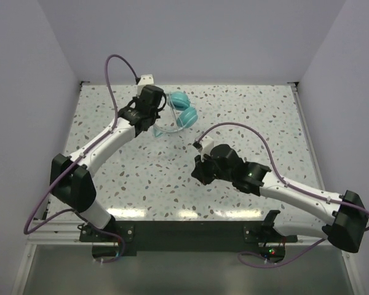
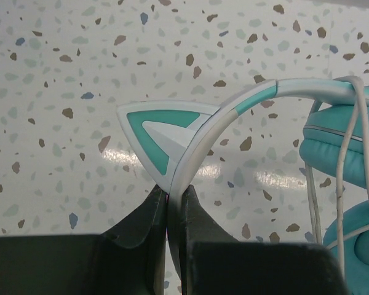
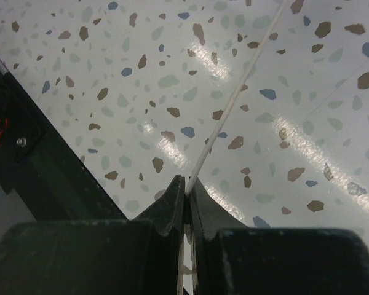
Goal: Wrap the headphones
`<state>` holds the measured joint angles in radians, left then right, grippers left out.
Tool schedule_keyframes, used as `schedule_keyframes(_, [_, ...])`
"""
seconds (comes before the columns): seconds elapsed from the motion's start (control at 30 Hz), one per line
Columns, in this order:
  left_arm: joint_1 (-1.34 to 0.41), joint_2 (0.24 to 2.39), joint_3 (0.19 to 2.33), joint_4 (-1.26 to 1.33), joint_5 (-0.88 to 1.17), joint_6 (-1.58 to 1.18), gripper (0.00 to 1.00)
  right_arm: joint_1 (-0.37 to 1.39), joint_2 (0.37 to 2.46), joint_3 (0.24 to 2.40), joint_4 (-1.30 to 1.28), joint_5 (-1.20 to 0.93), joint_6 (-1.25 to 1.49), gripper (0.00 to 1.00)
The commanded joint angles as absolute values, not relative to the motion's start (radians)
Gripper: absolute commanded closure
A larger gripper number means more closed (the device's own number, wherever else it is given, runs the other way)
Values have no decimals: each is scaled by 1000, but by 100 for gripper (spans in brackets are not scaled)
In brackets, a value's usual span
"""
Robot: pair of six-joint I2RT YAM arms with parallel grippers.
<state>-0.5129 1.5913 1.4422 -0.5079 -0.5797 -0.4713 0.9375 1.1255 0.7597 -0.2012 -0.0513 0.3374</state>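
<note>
White cord (image 3: 234,104) comes first, nearest us: the right jaws are shut on it, well above the speckled worktop (image 1: 141,178), and it runs off in a straight, fairly taut line toward the far side. Farther out, the left jaws are pinched flat on the pale headband (image 2: 283,92), just beside its teal triangular ear (image 2: 163,132). Beyond that grip sit the two round earcups (image 2: 341,144). The headphones (image 1: 183,112) are held up over the far part of the worktop, left of centre. Strands of cord already hang across the headband near the cups.

We judge the step in hand to be laying another turn. To do it well, we would use the left arm (image 1: 104,144) as a fixed anchor and have the right arm (image 1: 295,187) carry the cord round the band in a wide arc, under light tension only. Too hard a pull could drag the thin band out of its pinch. Too slack, and the turn may slide off.
</note>
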Motion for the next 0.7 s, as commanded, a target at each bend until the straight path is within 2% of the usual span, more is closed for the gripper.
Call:
schedule_keyframes(0.0, [-500, 1592, 1362, -303, -592, -502, 100, 973, 1109, 885, -432, 89, 264, 100])
schedule_keyframes(0.27, [-581, 1585, 1117, -232, -632, -492, 100, 971, 1169, 1055, -560, 173, 158, 100])
schedule_keyframes(0.5, [-765, 1519, 956, -201, -660, -546, 100, 942, 1336, 1163, -517, 222, 86, 100])
schedule_keyframes(0.67, [-819, 1453, 835, -170, -635, -589, 100, 884, 1439, 1183, -463, 212, 64, 100])
